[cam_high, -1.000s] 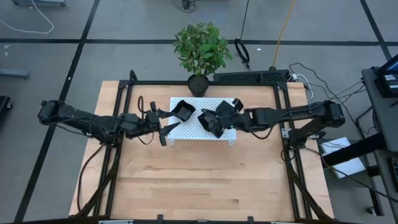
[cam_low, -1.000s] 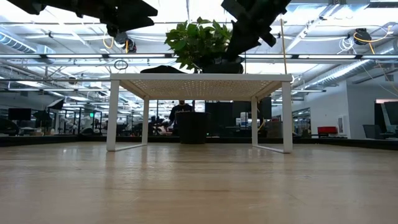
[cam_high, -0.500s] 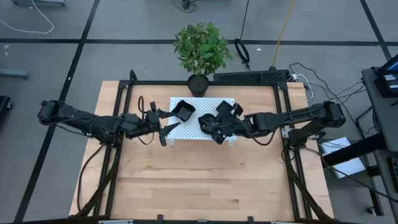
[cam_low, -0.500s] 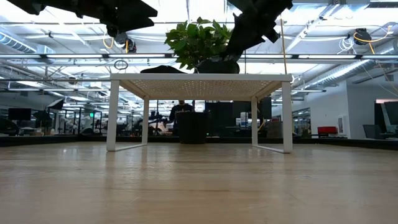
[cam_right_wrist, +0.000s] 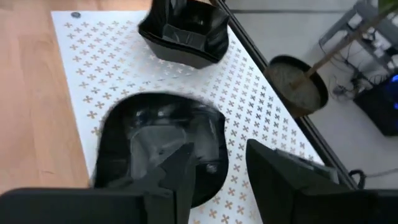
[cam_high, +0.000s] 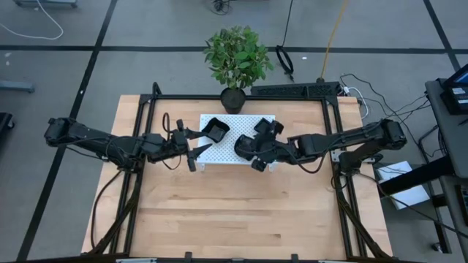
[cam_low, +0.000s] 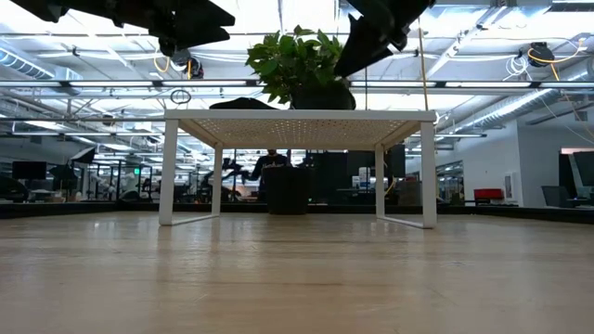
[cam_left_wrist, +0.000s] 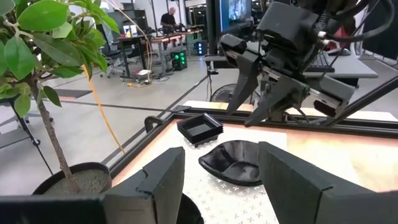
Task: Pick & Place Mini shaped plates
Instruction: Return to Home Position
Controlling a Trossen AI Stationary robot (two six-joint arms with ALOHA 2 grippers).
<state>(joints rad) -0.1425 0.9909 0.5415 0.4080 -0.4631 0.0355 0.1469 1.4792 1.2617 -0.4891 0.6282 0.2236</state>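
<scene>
From above, the right gripper (cam_high: 256,152) hangs over the near right part of the white perforated platform (cam_high: 223,152). A second ago it reached farther in over the platform; its forearm has since swung toward the near side. The stack of leaf-shaped plates (cam_high: 241,146) lies on the platform just below its fingertips. A stack of square plates (cam_high: 215,130) sits at the far left corner, unmoved. The left gripper (cam_high: 196,152) waits off the platform's left edge, where it was before. The potted plant (cam_high: 238,58) stands beyond the far edge.

At table height, the right gripper (cam_low: 348,60) has kept its height: it hung down beside the plant's pot earlier and still hangs there above the platform top (cam_low: 297,117).

The left wrist view shows the left gripper's fingers (cam_left_wrist: 163,180) spread apart with nothing between them. Beyond them the leaf-shaped plates (cam_left_wrist: 233,163) rest on the platform, and a second stack of square plates (cam_left_wrist: 200,127) sits farther left. The right gripper (cam_left_wrist: 264,106) hovers above, clear of both.

The right wrist view shows its own fingers (cam_right_wrist: 171,177) parted and empty, raised over the leaf-shaped plates (cam_right_wrist: 158,134). The square plates (cam_right_wrist: 186,34) sit farther up.
</scene>
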